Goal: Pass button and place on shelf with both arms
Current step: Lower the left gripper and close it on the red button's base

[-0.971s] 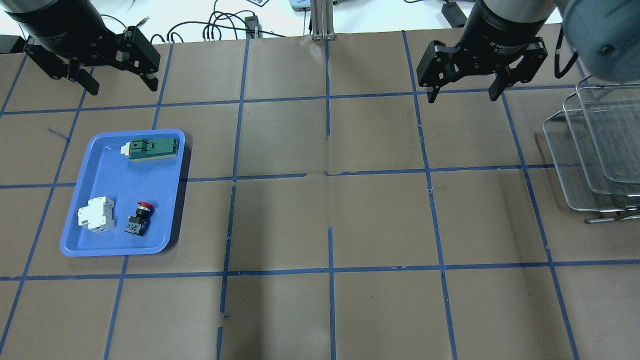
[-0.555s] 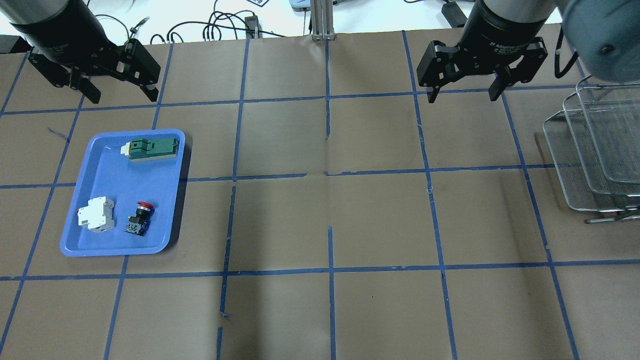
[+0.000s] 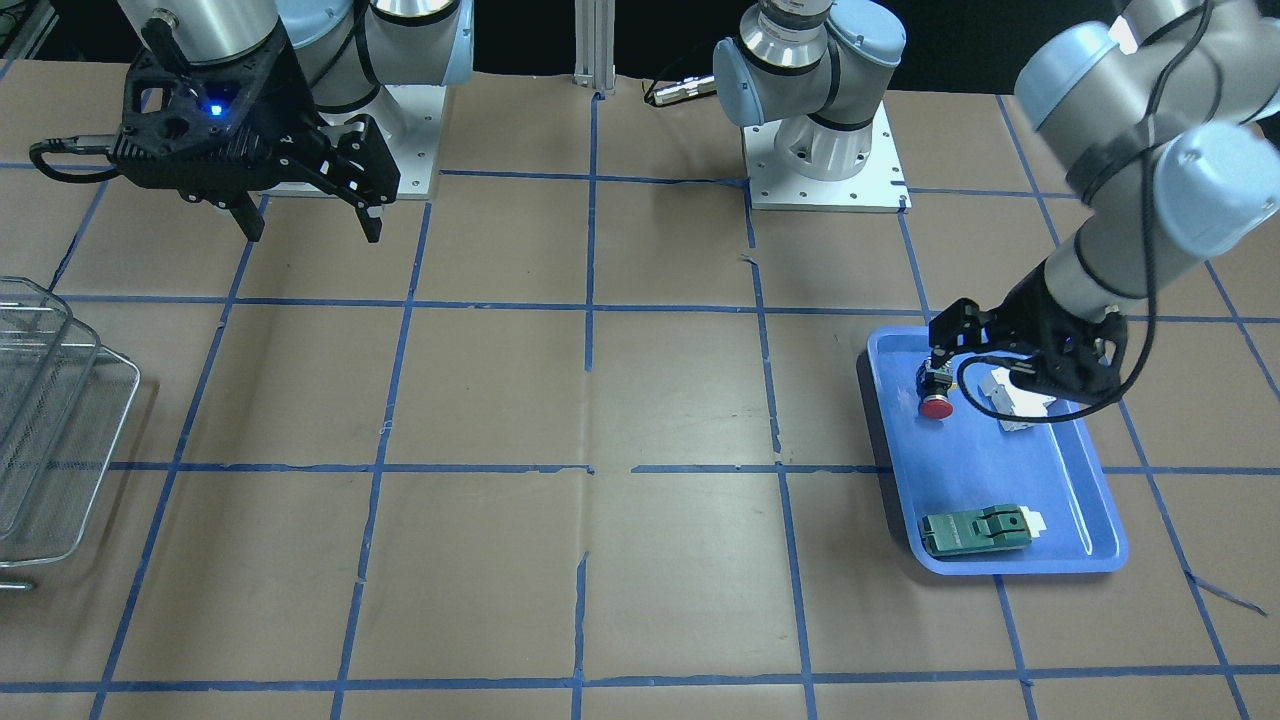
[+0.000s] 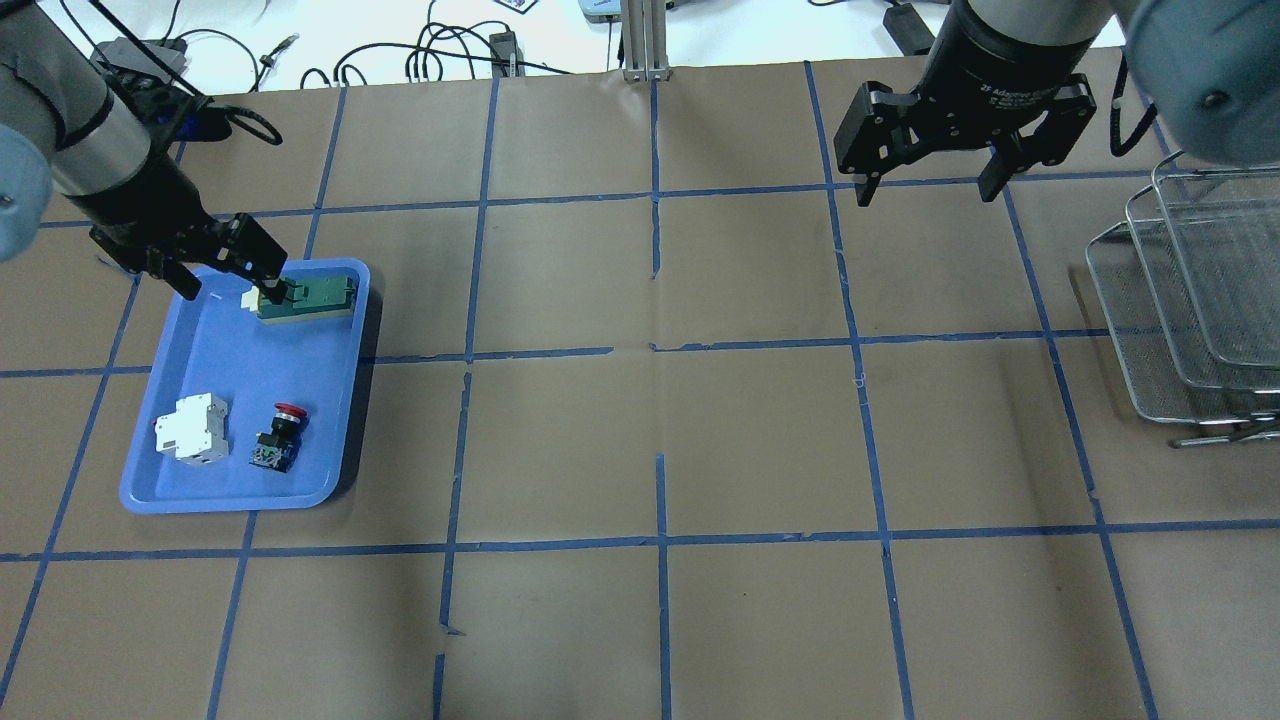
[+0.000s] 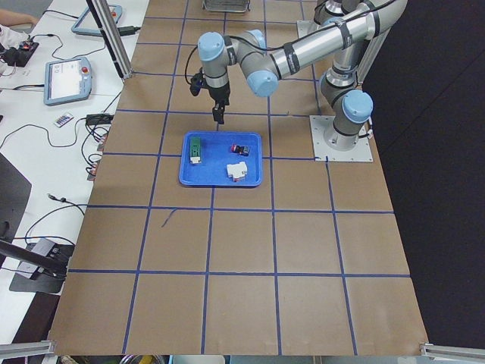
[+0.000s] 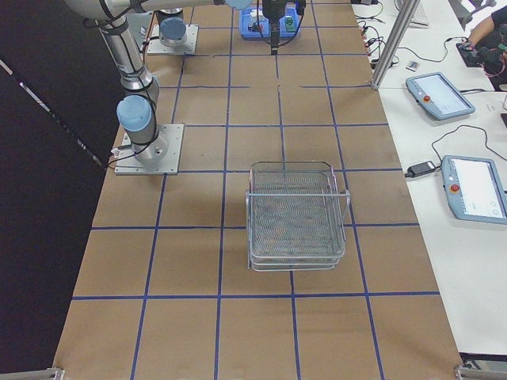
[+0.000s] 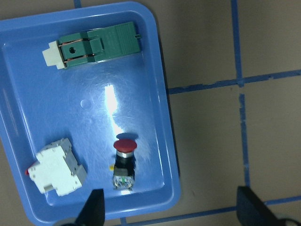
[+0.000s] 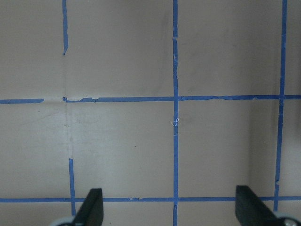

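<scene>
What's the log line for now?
left gripper: open, above blue tray | right gripper: open | button: lying in tray | shelf: no button

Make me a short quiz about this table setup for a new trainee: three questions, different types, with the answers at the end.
1. True or false: the button lies inside the blue tray.
2. Which gripper is nearer that tray? A) left B) right C) both equally far
3. How many things lie in the tray?
Key: 1 true. 2 A, the left gripper. 3 three: the button, the white breaker and the green module.
</scene>
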Robot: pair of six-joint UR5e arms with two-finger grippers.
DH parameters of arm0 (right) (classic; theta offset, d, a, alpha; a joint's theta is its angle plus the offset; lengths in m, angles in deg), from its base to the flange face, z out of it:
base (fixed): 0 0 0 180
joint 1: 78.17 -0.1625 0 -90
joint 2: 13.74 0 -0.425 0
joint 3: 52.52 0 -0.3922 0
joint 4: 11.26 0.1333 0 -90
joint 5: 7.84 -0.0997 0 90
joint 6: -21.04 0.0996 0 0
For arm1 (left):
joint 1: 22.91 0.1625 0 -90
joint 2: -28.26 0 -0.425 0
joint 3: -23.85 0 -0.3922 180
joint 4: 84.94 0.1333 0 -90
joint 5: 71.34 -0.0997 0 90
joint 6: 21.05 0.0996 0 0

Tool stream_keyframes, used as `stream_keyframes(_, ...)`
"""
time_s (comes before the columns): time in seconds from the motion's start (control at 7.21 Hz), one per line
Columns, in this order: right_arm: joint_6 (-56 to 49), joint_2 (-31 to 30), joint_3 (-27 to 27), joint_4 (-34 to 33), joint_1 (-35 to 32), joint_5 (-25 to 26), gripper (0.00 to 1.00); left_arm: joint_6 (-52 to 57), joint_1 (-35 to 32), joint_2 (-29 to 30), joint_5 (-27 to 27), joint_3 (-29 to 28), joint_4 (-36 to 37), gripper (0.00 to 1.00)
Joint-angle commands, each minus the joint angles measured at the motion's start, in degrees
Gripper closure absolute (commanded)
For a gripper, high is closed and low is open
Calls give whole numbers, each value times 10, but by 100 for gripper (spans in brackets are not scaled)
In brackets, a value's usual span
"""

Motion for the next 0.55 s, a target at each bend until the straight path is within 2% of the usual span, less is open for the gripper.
stream_keyframes(0.0,0,0,0,0,0,1,0,86,25,15,-2,114,171,0)
stream_keyframes(0.28,-4,1,0,0,0,5,0,147,74,29,4,144,178,0)
stream_keyframes(0.42,-4,1,0,0,0,3,0,149,76,36,6,154,178,0)
